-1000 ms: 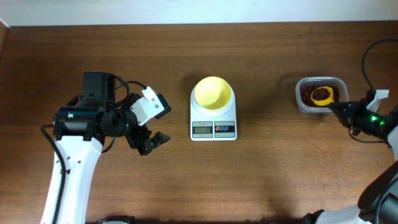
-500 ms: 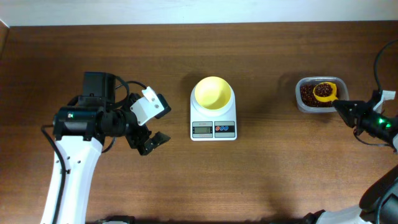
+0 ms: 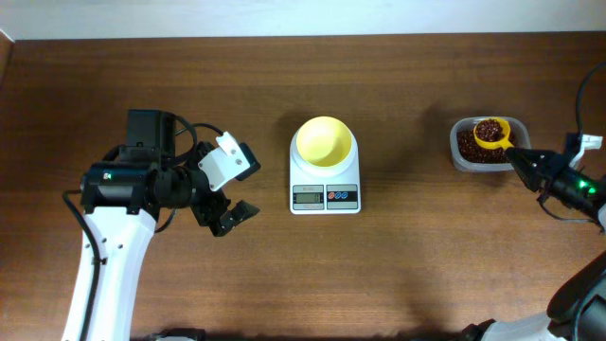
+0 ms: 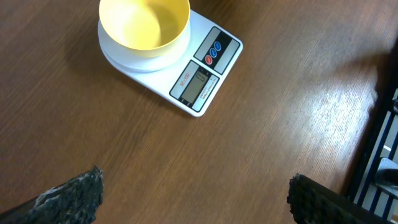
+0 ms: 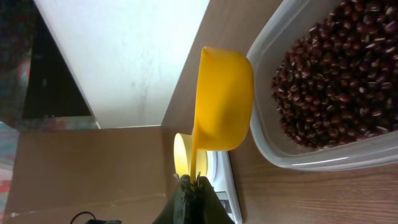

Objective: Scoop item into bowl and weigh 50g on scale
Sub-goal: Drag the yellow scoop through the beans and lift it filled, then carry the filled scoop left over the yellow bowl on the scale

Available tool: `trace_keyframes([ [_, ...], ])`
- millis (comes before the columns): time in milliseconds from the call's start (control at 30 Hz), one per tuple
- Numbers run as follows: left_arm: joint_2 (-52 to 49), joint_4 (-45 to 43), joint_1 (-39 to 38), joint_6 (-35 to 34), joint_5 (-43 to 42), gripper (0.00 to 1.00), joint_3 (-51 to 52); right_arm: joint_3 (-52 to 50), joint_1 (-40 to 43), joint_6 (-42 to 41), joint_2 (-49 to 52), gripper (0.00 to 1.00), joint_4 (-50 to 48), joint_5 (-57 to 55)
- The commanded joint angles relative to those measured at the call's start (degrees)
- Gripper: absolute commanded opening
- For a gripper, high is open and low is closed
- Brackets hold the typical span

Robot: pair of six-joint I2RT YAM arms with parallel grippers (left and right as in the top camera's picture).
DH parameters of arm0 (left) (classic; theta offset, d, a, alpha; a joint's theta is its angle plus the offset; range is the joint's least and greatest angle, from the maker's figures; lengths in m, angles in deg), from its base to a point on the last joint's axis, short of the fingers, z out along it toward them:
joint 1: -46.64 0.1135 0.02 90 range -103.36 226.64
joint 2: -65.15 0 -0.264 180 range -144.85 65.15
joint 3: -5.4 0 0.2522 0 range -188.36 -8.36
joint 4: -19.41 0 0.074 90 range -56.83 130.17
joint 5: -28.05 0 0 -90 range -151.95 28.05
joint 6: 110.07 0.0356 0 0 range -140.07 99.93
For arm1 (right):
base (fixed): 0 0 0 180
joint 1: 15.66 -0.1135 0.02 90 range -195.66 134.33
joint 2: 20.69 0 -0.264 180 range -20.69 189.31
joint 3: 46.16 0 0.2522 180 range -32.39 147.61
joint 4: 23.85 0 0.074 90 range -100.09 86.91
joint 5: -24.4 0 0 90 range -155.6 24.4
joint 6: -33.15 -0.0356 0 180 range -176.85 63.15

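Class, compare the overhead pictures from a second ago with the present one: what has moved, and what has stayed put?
The right hand, shut on the handle of the yellow scoop, has lifted it, heaped with beans, up from the clear tub and toward the tub's far rim. The open left hand, the bowl and the scale under it have not moved.

The left arm [image 3: 106,248] is bent over the left half of the bench, its gripper [image 3: 239,188] turned toward the middle, fingers spread wide and nothing held. The right gripper [image 3: 526,161] is extended from the right edge, clamped on a yellow scoop [image 5: 224,99] handle.
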Motion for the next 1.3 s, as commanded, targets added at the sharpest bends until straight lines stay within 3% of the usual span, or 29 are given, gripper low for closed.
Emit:
trace_keyframes([
  [0, 0.00, 0.07, 0.09, -0.59, -0.17, 0.99, -0.42, -0.31, -0.02, 0.94, 0.35, 0.04, -0.20, 3.76],
  [667, 0.00, 0.07, 0.09, -0.59, -0.15, 0.99, -0.42, -0.28, -22.21, 0.68, 0.35, 0.04, -1.14, 4.13],
  [967, 0.00, 0.07, 0.09, -0.59, -0.17, 0.99, -0.42, -0.28, -30.45, -7.21, 0.35, 0.04, -8.26, 4.09],
  [1267, 0.00, 0.04, 0.09, -0.59, -0.17, 0.99, -0.42, -0.28, -35.06, -8.31, 0.35, 0.04, -10.14, 3.93],
])
